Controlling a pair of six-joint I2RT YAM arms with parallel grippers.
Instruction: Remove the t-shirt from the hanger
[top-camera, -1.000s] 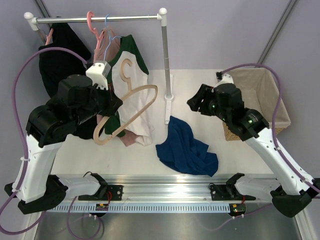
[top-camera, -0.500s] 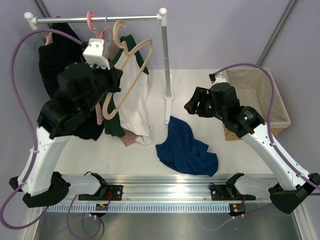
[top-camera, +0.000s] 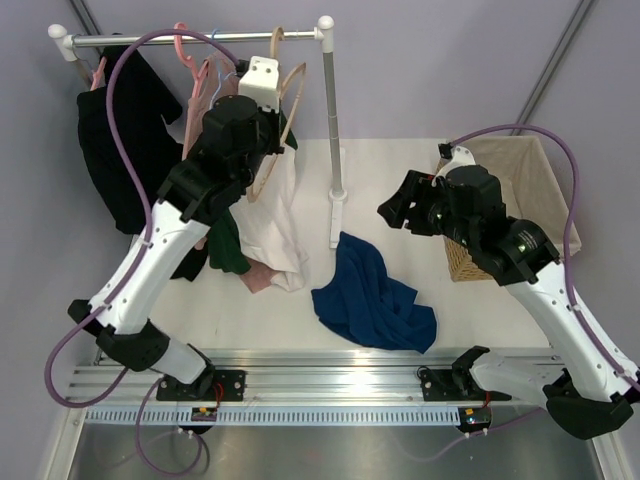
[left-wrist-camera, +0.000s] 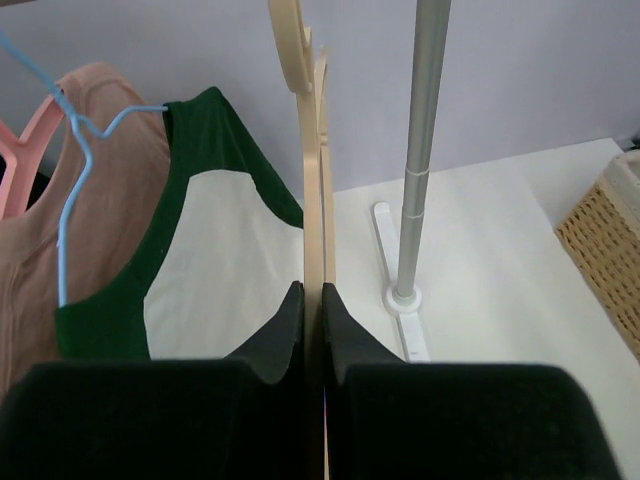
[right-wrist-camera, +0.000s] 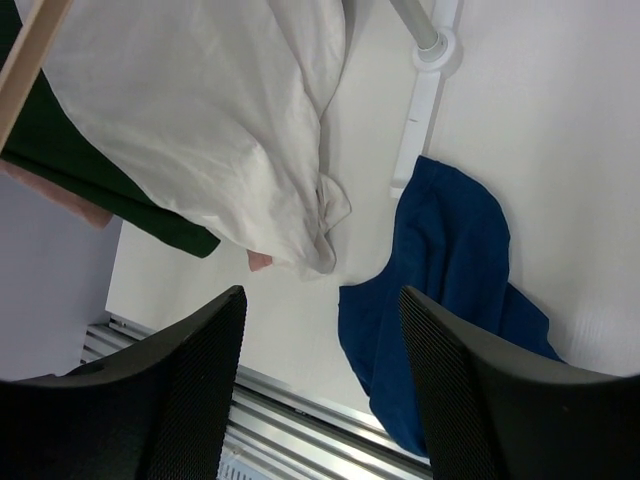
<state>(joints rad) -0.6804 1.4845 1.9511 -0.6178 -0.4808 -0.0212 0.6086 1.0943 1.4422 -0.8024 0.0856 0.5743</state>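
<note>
2 grippers: left gripper (left-wrist-camera: 312, 300) clamps the light tan wooden hanger (left-wrist-camera: 318, 150), long axis upright, hook near the metal rail (top-camera: 95, 41); right gripper (right-wrist-camera: 320, 305), fingers spread, hovers near the crumpled dark royal-blue t-shirt (right-wrist-camera: 450, 250).

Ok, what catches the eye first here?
The blue t-shirt lies crumpled on the table, near middle, off any hanger. The left arm holds the bare wooden hanger up by the rail, jaws shut on it; the right arm has its jaws open near the t-shirt.
</note>
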